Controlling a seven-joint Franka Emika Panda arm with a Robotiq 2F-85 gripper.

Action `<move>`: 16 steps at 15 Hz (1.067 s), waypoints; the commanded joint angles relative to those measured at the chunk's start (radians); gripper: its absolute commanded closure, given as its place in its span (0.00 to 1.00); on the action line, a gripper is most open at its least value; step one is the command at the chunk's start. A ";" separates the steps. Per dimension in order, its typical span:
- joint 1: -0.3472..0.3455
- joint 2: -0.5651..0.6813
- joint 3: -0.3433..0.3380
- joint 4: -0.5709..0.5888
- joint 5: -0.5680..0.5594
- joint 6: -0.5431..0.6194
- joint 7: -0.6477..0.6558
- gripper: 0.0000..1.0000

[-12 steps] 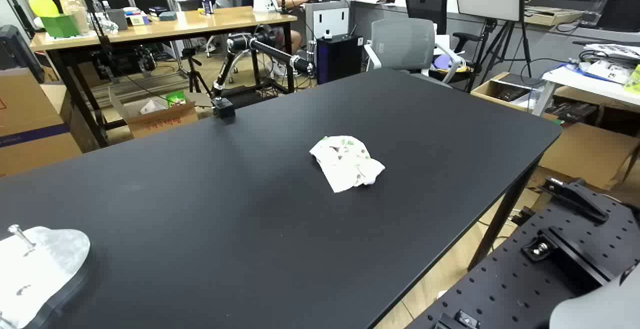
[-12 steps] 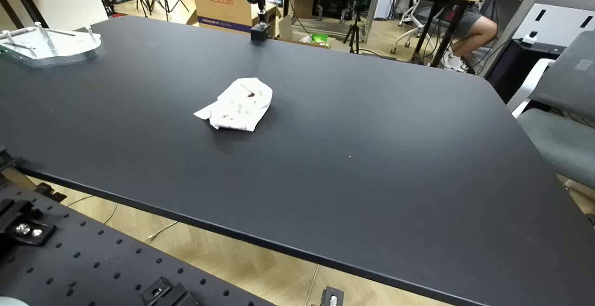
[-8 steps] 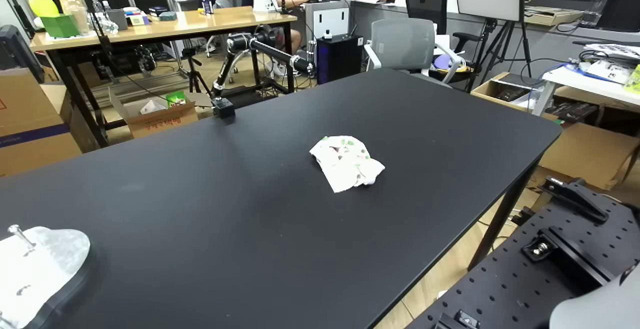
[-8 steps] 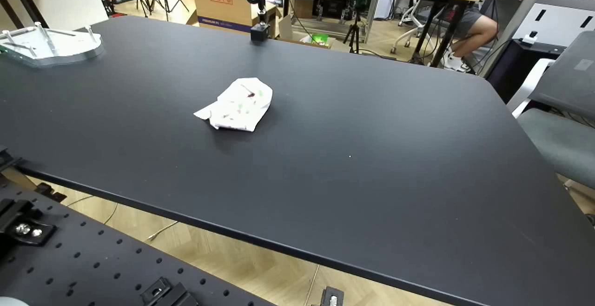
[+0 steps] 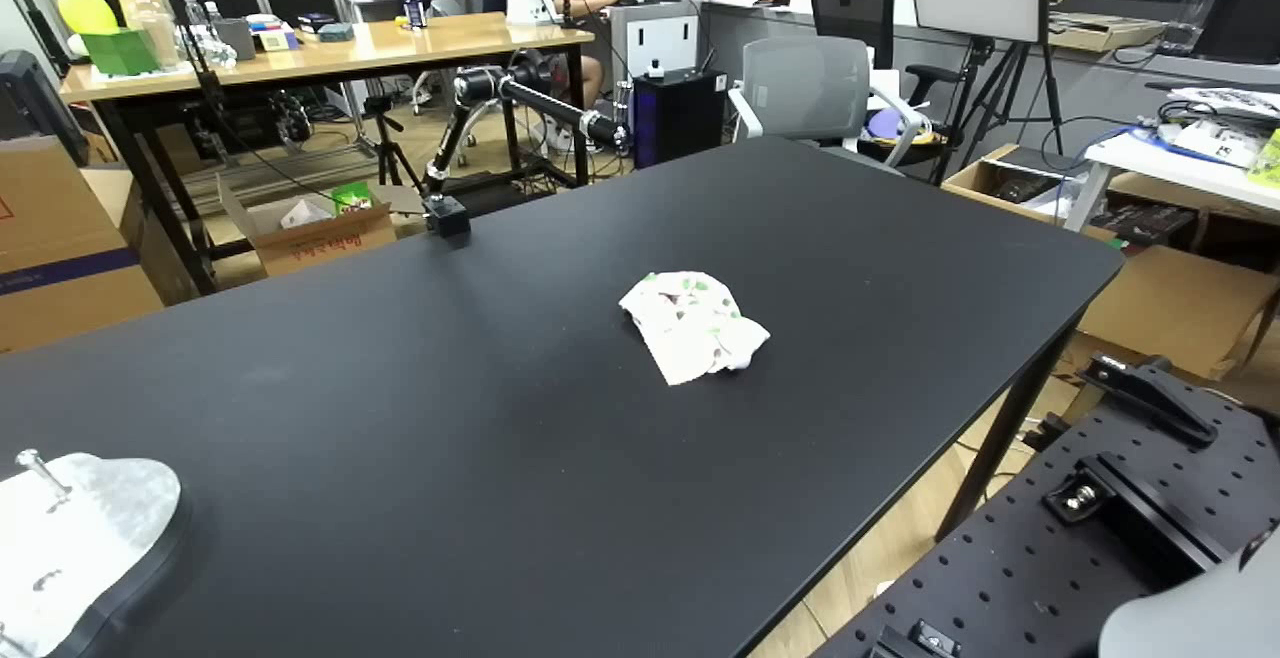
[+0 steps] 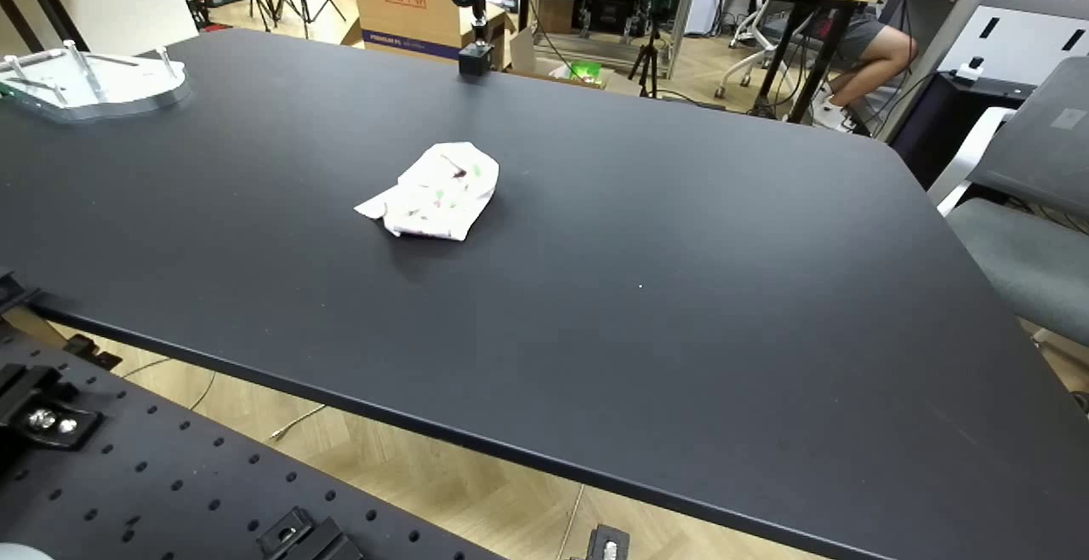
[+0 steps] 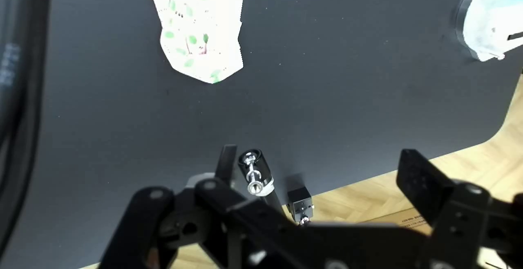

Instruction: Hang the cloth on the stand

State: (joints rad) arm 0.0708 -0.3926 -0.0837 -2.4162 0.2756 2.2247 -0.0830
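Observation:
A white cloth with green leaf prints lies crumpled on the black table in both exterior views (image 5: 690, 328) (image 6: 442, 194). It also shows at the top of the wrist view (image 7: 200, 28). The stand is a pale, rounded board with metal pegs pointing up, at the left edge of both exterior views (image 5: 115, 503) (image 6: 128, 94). Part of it shows at the upper right of the wrist view (image 7: 484, 25). My gripper (image 7: 318, 154) is open, its fingers wide apart with nothing between them. It is above the table, away from the cloth. The exterior views do not show it.
The black table (image 5: 450, 418) carries a black jointed mount arm (image 5: 540, 98) clamped at its far edge (image 6: 475, 60). The mount also shows below the fingers in the wrist view (image 7: 300, 201). A perforated metal plate (image 6: 196, 475) lies along the near side. A grey chair (image 6: 1021, 228) stands at one end.

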 commanded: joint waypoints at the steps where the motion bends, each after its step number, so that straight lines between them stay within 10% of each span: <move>1: -0.011 0.008 0.014 -0.004 0.006 0.021 -0.006 0.00; 16: -0.094 0.378 0.126 -0.266 -0.438 0.605 0.236 0.00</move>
State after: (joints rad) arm 0.0015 -0.0839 0.0370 -2.6740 -0.0625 2.7765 0.0682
